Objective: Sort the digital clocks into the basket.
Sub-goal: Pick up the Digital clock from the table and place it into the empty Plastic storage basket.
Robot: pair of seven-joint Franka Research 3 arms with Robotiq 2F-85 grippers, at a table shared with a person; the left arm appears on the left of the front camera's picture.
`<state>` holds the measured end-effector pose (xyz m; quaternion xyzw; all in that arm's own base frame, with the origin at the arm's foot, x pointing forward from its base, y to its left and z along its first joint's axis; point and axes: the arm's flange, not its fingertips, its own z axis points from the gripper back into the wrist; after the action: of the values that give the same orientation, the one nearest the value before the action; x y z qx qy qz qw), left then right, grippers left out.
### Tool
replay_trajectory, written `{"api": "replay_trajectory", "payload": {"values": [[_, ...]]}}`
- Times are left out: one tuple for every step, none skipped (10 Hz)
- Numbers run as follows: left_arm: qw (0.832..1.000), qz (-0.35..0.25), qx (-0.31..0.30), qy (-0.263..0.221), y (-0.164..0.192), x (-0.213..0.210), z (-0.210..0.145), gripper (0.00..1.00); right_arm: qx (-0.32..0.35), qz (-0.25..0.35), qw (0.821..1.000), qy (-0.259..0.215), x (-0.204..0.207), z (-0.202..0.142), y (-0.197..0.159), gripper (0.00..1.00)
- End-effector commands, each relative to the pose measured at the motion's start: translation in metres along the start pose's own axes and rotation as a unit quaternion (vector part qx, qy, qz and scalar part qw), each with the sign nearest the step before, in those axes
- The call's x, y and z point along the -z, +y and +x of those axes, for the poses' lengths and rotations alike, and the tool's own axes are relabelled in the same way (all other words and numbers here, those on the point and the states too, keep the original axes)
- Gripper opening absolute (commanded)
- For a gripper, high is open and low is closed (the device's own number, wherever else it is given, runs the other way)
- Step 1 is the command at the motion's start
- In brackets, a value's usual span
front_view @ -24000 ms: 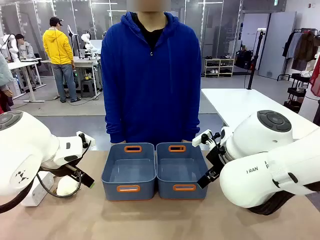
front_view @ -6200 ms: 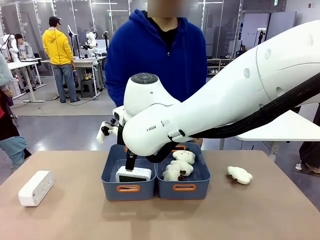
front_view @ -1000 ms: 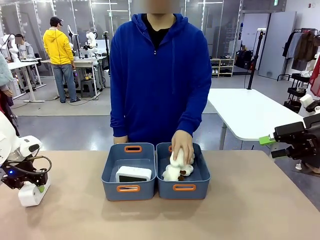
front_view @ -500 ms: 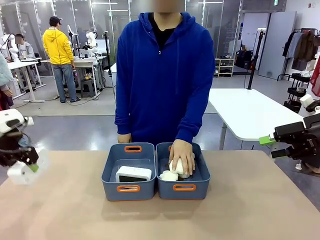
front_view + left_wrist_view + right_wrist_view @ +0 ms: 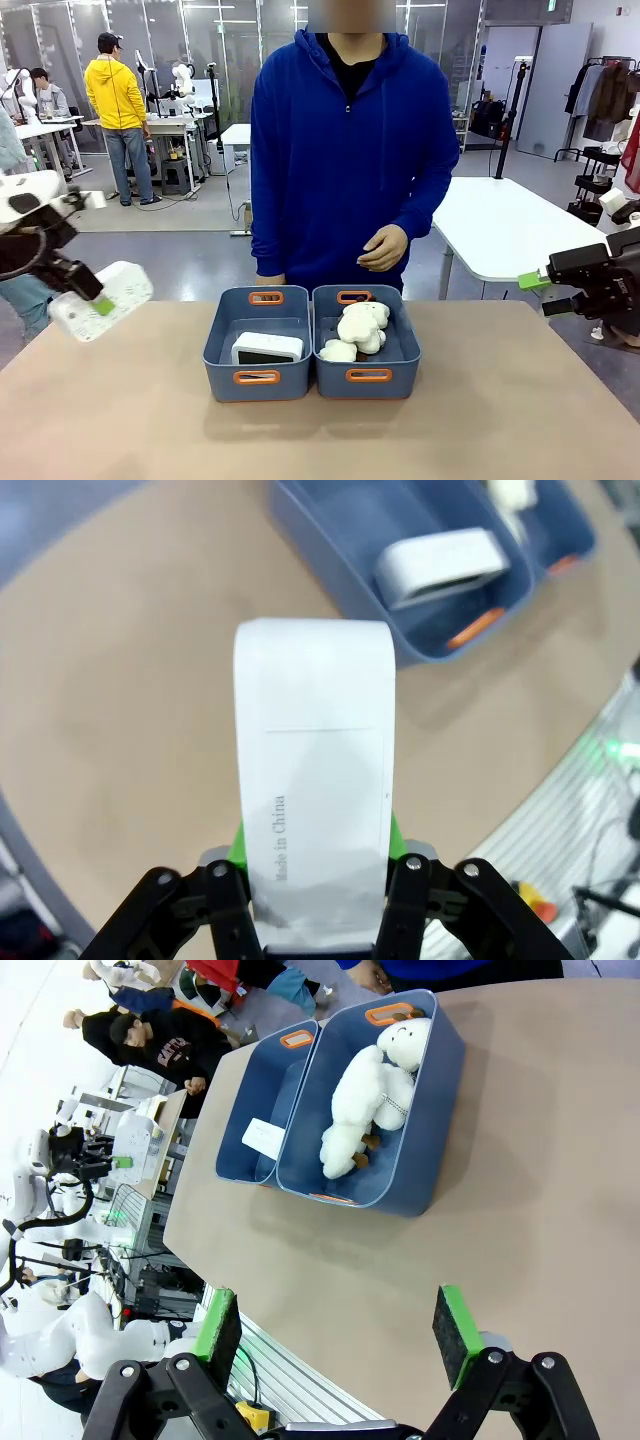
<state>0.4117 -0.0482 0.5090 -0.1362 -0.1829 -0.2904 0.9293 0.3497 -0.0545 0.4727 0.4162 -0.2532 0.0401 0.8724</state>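
Note:
My left gripper [image 5: 92,300] hangs above the table's left end, shut on a white digital clock [image 5: 108,292] that it holds tilted in the air. In the left wrist view this clock [image 5: 315,800] stands up between the fingers, its narrow side with small print facing the camera. The other digital clock [image 5: 267,348] lies in the basket [image 5: 222,384], the left of two blue-grey bins, and is seen too in the left wrist view as the clock [image 5: 440,565] inside the basket [image 5: 330,530]. My right gripper [image 5: 335,1325] is open and holds nothing, at the far right [image 5: 535,280].
The right bin [image 5: 400,375] holds white plush toys [image 5: 360,328], seen also as plush toys [image 5: 365,1105] in the right wrist view. The person stands behind the bins with a hand [image 5: 385,247] raised at waist height. Bare tabletop lies in front of the bins and to both sides.
My left gripper has risen off the table with the clock and moved right, toward the bins. The person's hand has left the right bin, leaving the plush toys in it.

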Motion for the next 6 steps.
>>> {"api": "replay_trajectory", "payload": {"values": [[0.992,-0.006,0.122,0.011,-0.020,0.009,0.045,0.00,-0.003,0.008,1.000,-0.005,0.001,0.001,-0.001,0.98],[0.984,0.016,0.176,0.021,-0.039,0.018,0.073,0.00,-0.003,0.008,1.000,-0.005,0.001,0.001,-0.001,0.98],[0.975,0.029,0.218,0.026,-0.056,0.032,0.098,0.00,-0.003,0.008,1.000,-0.005,0.001,0.001,-0.001,0.98],[0.967,0.033,0.253,0.027,-0.071,0.047,0.121,0.00,-0.003,0.008,1.000,-0.005,0.001,0.001,-0.001,0.98],[0.956,0.044,0.288,0.032,-0.085,0.068,0.142,0.00,-0.003,0.008,1.000,-0.005,0.001,0.001,-0.001,0.98],[0.945,0.059,0.320,0.032,-0.096,0.085,0.156,0.00,-0.003,0.008,1.000,-0.005,0.001,0.001,-0.001,0.98]]}}
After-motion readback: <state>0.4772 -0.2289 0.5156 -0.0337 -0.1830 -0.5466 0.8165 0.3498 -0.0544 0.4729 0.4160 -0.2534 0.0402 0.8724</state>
